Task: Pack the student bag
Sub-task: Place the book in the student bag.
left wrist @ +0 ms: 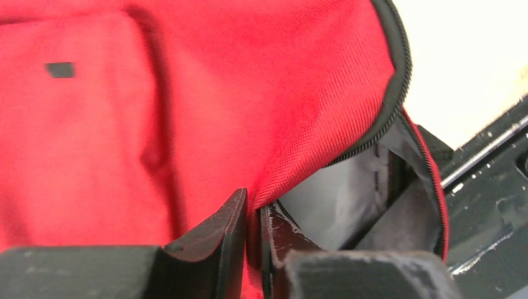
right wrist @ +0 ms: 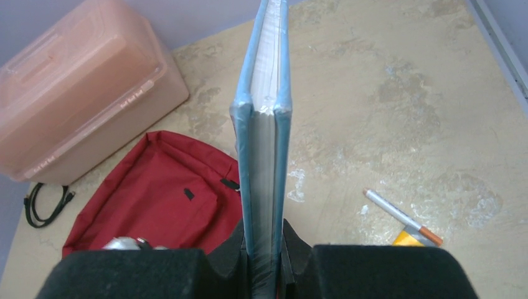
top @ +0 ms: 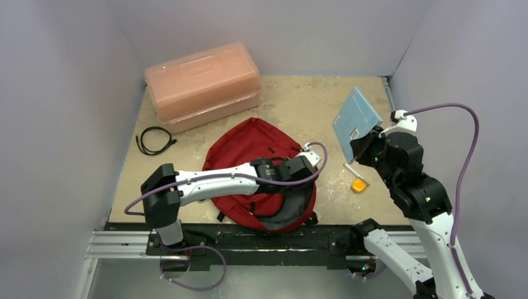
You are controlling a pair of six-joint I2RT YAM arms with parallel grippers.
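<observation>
The student bag [top: 246, 149] is a dark red backpack lying flat mid-table, its main zipper open at the near right, showing grey lining [left wrist: 348, 193]. My left gripper [top: 309, 163] is shut on the red fabric flap [left wrist: 254, 205] at the zipper edge and holds it up. My right gripper [top: 361, 149] is shut on a light blue book [top: 355, 116], held upright in the air above the table to the right of the bag. In the right wrist view the book [right wrist: 264, 124] stands edge-on between the fingers, with the bag [right wrist: 168, 199] below left.
A translucent orange-pink plastic box [top: 202, 84] stands at the back left. A coiled black cable [top: 154, 140] lies left of the bag. A silver pen [right wrist: 401, 217] and a small yellow-orange item [top: 358, 185] lie right of the bag. The black rail [top: 249, 240] runs along the near edge.
</observation>
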